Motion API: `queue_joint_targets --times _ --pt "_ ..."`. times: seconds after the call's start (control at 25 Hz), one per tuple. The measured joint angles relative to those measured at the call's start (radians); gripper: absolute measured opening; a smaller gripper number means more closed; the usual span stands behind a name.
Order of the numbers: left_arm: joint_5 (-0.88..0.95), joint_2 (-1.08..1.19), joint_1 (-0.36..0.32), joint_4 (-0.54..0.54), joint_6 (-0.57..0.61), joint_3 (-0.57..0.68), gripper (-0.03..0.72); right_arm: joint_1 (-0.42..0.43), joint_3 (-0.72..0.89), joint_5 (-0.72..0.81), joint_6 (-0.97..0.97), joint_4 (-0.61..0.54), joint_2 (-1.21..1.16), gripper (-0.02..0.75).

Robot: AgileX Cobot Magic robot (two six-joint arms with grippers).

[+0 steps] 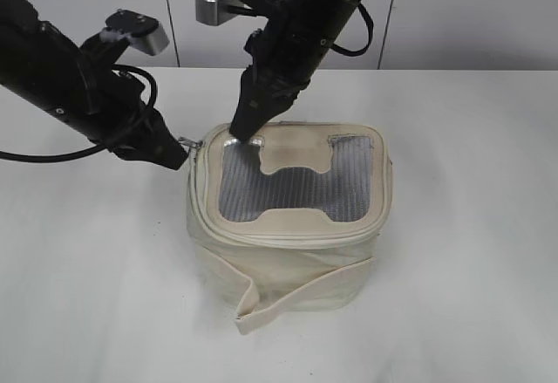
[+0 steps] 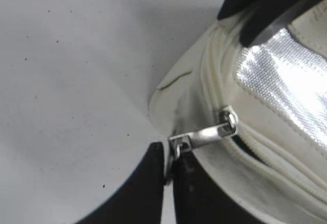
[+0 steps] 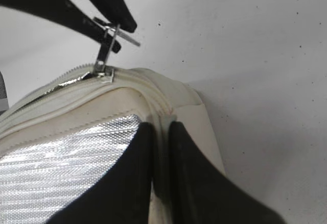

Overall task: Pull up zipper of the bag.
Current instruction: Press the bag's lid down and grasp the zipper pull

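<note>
The cream bag (image 1: 288, 265) stands upright mid-table, its grey mesh top panel (image 1: 288, 187) facing up. The zipper (image 1: 279, 236) runs round its top rim. My left gripper (image 1: 179, 152) is shut on the silver pull tab (image 2: 204, 134) at the bag's back-left corner. The tab is stretched out from the slider (image 2: 228, 118), and the track past the slider (image 2: 265, 155) gapes open. My right gripper (image 1: 242, 130) is shut on the bag's top rim (image 3: 161, 114) at the back left. Its view also shows the left gripper (image 3: 110, 30) holding the pull tab (image 3: 104, 53).
The bag's flat cream strap (image 1: 288, 300) hangs down its front to the white table (image 1: 471, 243). A white panelled wall (image 1: 453, 25) stands behind. Both black arms meet over the bag's back-left corner.
</note>
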State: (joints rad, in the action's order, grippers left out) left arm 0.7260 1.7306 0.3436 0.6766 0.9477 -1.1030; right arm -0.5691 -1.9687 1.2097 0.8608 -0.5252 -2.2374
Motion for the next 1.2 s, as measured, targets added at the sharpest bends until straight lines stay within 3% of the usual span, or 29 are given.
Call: queue_joint_targets --times 0.12,0.92,1.2 --pt "0.023 0.0 0.0 -0.016 0.0 0.0 -0.001 0.0 0.0 0.0 -0.002 0.0 0.0 0.071" --pt "0.318 -0.059 0.0 -0.059 -0.103 -0.001 -0.003 -0.004 -0.036 0.022 -0.087 0.05 0.0 0.063" --pt "0.434 -0.06 0.059 -0.081 -0.174 -0.001 -0.003 -0.005 -0.037 0.022 -0.095 0.057 0.0 0.063"
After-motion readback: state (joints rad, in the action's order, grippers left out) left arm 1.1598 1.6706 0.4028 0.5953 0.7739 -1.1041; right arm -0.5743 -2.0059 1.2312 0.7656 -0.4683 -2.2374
